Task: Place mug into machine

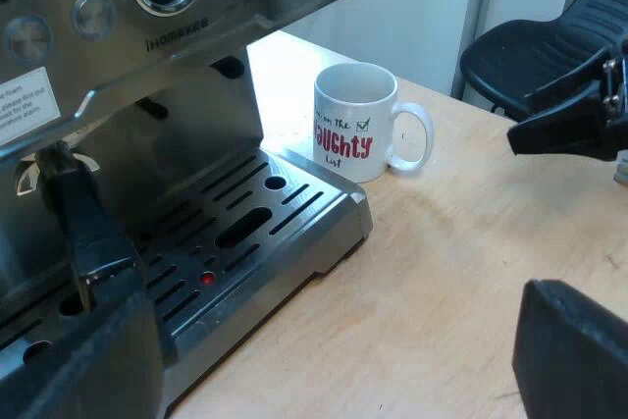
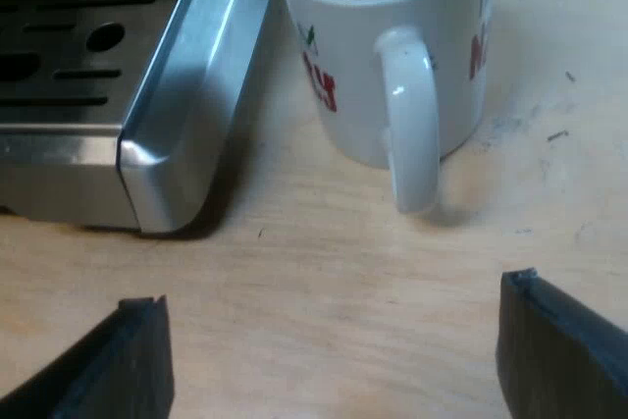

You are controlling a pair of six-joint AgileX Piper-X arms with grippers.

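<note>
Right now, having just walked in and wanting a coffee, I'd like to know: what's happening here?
The white ceramic mug with red lettering stands upright on the pale wooden table, beside the corner of the steel espresso machine and its slotted drip tray, not on it. The right gripper faces the mug's handle with fingers open, touching nothing. The left gripper hangs open before the machine's front, holding nothing. The mug is not yet placed.

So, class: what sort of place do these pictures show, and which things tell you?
Probably an office or workroom coffee corner: an espresso machine on a wooden table, a white mug beside its drip tray, and a black office chair nearby.
</note>
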